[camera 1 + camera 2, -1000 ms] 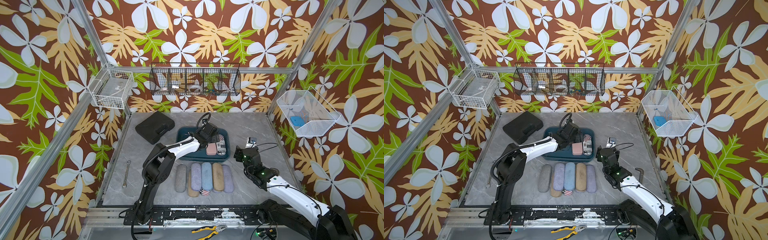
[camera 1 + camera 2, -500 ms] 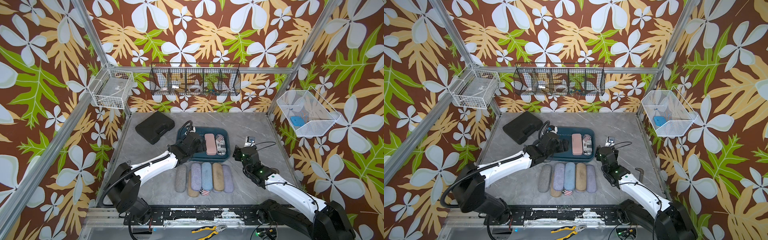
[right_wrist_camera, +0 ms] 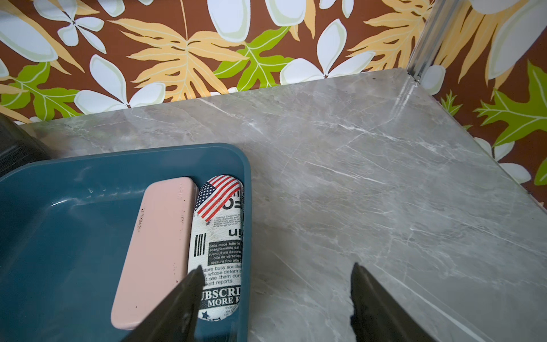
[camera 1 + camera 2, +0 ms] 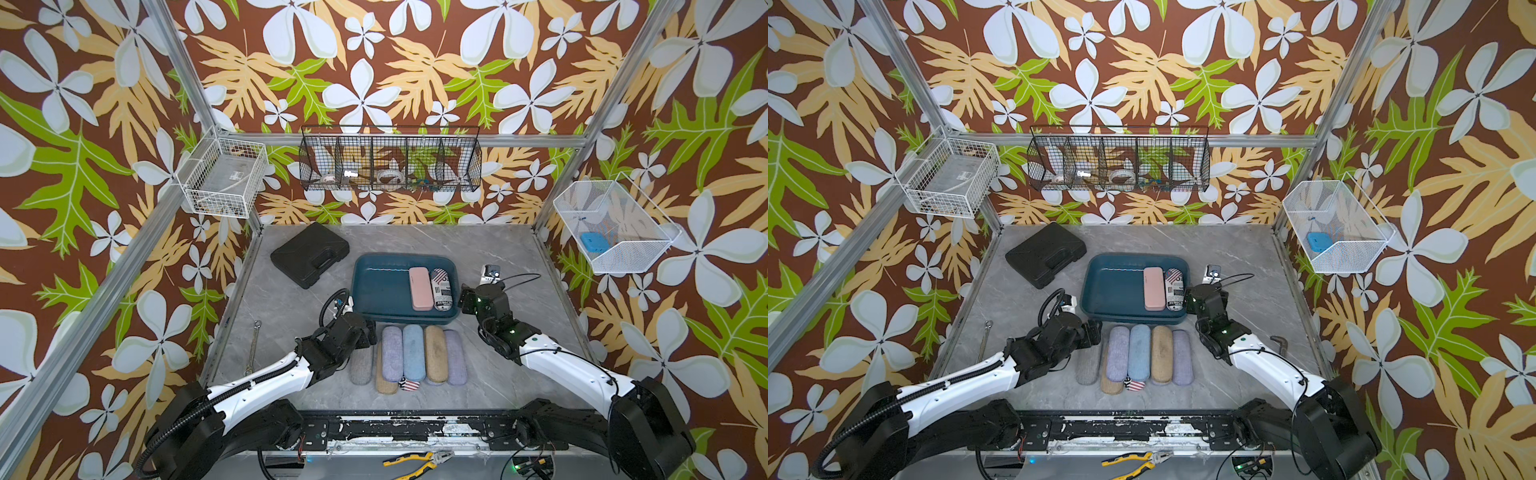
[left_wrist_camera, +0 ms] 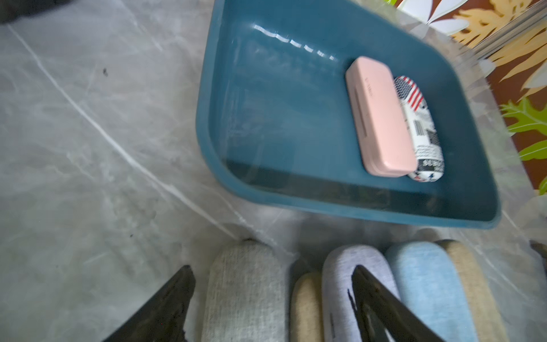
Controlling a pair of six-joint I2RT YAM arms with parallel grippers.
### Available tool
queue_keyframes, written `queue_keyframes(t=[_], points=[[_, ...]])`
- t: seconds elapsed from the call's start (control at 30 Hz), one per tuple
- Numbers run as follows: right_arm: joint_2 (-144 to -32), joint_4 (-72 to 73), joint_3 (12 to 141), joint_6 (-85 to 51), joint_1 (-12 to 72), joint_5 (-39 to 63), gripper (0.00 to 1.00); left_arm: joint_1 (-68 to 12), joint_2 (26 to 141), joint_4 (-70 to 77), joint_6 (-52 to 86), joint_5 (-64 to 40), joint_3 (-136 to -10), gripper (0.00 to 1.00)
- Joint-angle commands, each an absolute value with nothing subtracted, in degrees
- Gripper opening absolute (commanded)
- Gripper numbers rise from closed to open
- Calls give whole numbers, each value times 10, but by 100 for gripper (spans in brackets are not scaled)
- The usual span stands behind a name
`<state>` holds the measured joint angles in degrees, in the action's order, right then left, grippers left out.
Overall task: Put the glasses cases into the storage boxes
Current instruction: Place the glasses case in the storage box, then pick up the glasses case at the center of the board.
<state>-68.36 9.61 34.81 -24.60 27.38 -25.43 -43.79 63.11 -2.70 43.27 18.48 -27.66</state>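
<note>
1. Storage tub: the teal tub (image 4: 376, 291) sits on the grey marble table (image 4: 507, 374), at mid-depth in both top views.
2. Tub contents: a pink case (image 4: 420, 288) and a newspaper-and-flag case (image 4: 442, 289) lie side by side and touching at the tub's right end. The printed one lies against the right wall.
3. Cases on the table lie parallel in a row, just in front of the tub's near wall. From left to right:
   - grey case (image 4: 360, 365)
   - first lavender case (image 4: 392, 353)
   - light blue case (image 4: 413, 351)
   - tan case (image 4: 435, 353)
   - second lavender case (image 4: 456, 357)
4. Lower layer: a lower tan case (image 4: 383, 384) lies between the grey case and the first lavender case, partly covered by the latter. A flag-print end (image 4: 409, 385) shows beneath the near end of the light blue case.
5. Left gripper (image 5: 272, 269): the jaws are spread and nothing is grasped. It hangs over the far end of the grey case. One finger (image 5: 165, 308) is above the table beside that case, and the other is above the first lavender case. It touches neither case.
6. Right gripper (image 3: 276, 268): the jaws are apart and empty. It is positioned at the tub's right wall, with one finger above the newspaper-and-flag case and the other above bare table.
7. Other items: a black tool case (image 4: 309, 253) lies to the left rear of the tub and apart from it. A wrench (image 4: 252, 345) lies near the table's left edge.
</note>
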Motion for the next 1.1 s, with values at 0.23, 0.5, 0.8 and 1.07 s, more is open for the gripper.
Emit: queue_keyframes(t=[0.23, 0.5, 0.8, 1.07], points=[[-680, 102, 348, -251, 273, -251, 77, -439, 668, 10, 456, 179, -245, 85], [-677, 99, 343, -253, 273, -254, 76, -439, 683, 16, 446, 161, -238, 85], [-684, 103, 345, -255, 273, -250, 77, -449, 673, -2, 449, 165, -231, 84], [-687, 104, 342, -258, 273, -249, 77, -467, 685, -11, 454, 178, -234, 82]])
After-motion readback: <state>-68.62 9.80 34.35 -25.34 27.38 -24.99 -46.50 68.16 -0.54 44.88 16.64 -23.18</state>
